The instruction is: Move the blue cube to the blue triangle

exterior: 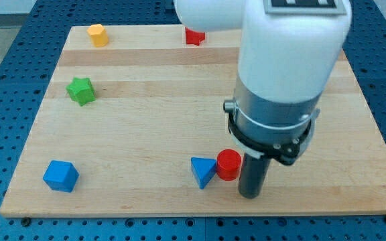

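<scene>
The blue cube (61,175) sits near the bottom-left corner of the tabletop (153,100), a pale wooden board of lengthwise planks with visible grain and a light edge. The cube looks like smooth matte plastic, with softly bevelled faces. Well apart from it, toward the view's right, the blue triangle (203,171) lies just beside a red cylinder (229,164), apparently touching it, though the contact is hard to confirm.

The arm carries no hand at all; it ends in a dark rod under a glossy white housing and a metal collar. Its tip (249,195) rests on the board immediately right of the red cylinder, far from the blue cube.

A green star-shaped block (81,90) lies at the left, a yellow block (98,34), seemingly hexagonal, near the top-left, and a red block (194,37) at the top edge, partly hidden by the arm. Around the board is a blue perforated surface (5,73).
</scene>
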Controlling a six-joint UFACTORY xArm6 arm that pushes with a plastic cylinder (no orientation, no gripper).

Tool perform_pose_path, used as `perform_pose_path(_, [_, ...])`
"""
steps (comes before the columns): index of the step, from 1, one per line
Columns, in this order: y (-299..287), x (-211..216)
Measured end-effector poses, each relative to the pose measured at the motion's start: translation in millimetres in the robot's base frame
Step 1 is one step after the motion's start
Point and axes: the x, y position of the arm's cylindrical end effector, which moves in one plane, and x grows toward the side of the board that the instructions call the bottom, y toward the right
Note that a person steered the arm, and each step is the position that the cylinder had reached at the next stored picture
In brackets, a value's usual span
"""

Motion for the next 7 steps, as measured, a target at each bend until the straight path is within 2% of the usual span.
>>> perform_pose_path(2, [-70, 16])
perform_pose_path(7, [-327, 15])
